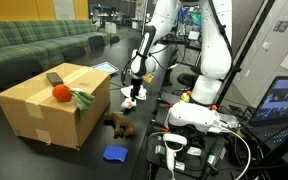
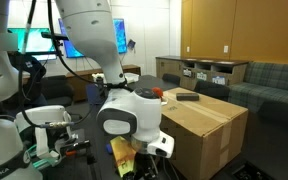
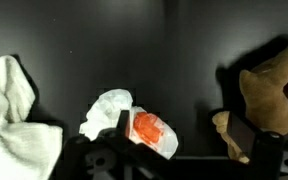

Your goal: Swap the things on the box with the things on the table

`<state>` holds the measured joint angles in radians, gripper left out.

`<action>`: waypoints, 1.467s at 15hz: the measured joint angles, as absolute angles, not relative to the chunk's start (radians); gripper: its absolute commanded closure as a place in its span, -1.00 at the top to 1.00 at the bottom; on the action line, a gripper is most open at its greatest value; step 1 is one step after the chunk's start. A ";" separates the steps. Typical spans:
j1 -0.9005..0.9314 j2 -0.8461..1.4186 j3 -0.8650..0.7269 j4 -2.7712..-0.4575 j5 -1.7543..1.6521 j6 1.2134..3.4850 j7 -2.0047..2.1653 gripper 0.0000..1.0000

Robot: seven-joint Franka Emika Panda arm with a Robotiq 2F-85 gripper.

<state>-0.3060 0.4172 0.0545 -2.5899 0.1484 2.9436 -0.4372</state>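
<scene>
The tan cardboard box (image 1: 44, 108) (image 2: 202, 128) stands on the black table (image 1: 9, 150) (image 3: 174, 50). On its top lie an orange ball (image 1: 59, 93), a green item (image 1: 81, 99) and a dark grey block (image 1: 54, 77) (image 2: 187, 96). On the table lie a white-and-orange packet (image 3: 144, 128) (image 1: 130, 101), a brown plush toy (image 3: 269, 90) (image 1: 119, 123), a white cloth (image 3: 9, 110) and a blue item (image 1: 115, 153). My gripper (image 3: 179, 135) (image 1: 135, 84) hangs open just above the table. One finger overlaps the packet and the other stands beside the plush toy. Nothing is held.
A green sofa (image 1: 34, 42) runs behind the box. The robot base (image 1: 199, 115), cables and a laptop (image 1: 279, 100) crowd one side of the table. In an exterior view the arm's wrist (image 2: 129, 115) hides much of the table in front of the box.
</scene>
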 measured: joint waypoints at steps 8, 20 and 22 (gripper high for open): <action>-0.208 0.564 0.010 -2.592 0.033 3.191 -0.274 1.00; -0.033 0.677 -0.109 -2.525 0.003 3.289 -0.201 1.00; -0.015 0.693 -0.123 -2.506 0.003 3.289 -0.196 1.00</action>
<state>-0.0146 0.6927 -0.1226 -2.5056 0.0029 3.2891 -0.1960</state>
